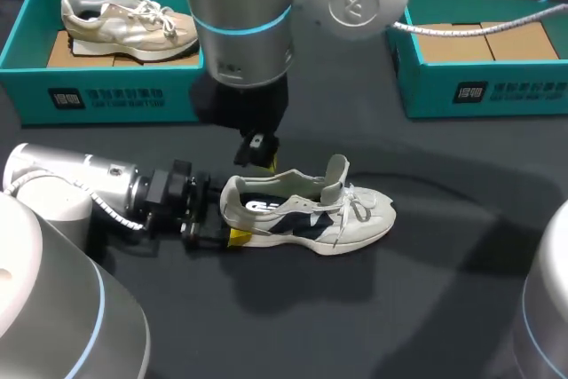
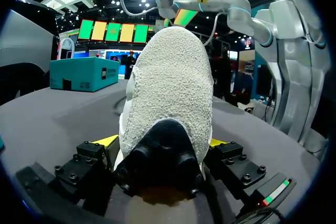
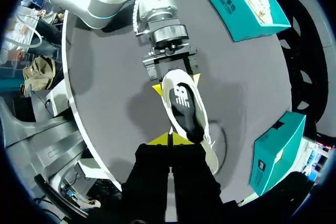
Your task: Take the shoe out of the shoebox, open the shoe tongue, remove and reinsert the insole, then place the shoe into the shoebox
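A white and navy shoe [image 1: 311, 215] stands upright on the dark table, toe pointing right, tongue folded up. Its heel [image 2: 170, 87] sits between the yellow tips of my left gripper [image 1: 229, 217], which touch it from both sides. In the right wrist view the shoe [image 3: 186, 111] shows its dark insole, with the left gripper [image 3: 177, 84] at the heel end. My right gripper [image 1: 257, 159] hangs well above the shoe's opening, near the heel. Its yellow tips [image 3: 170, 139] are pressed together. I cannot see whether they pinch anything.
A teal shoebox [image 1: 106, 99] at the back left holds a beige shoe [image 1: 124, 19]. A second teal shoebox [image 1: 488, 86] at the back right shows only cardboard inside. Bare table stretches in front of and to the right of the shoe.
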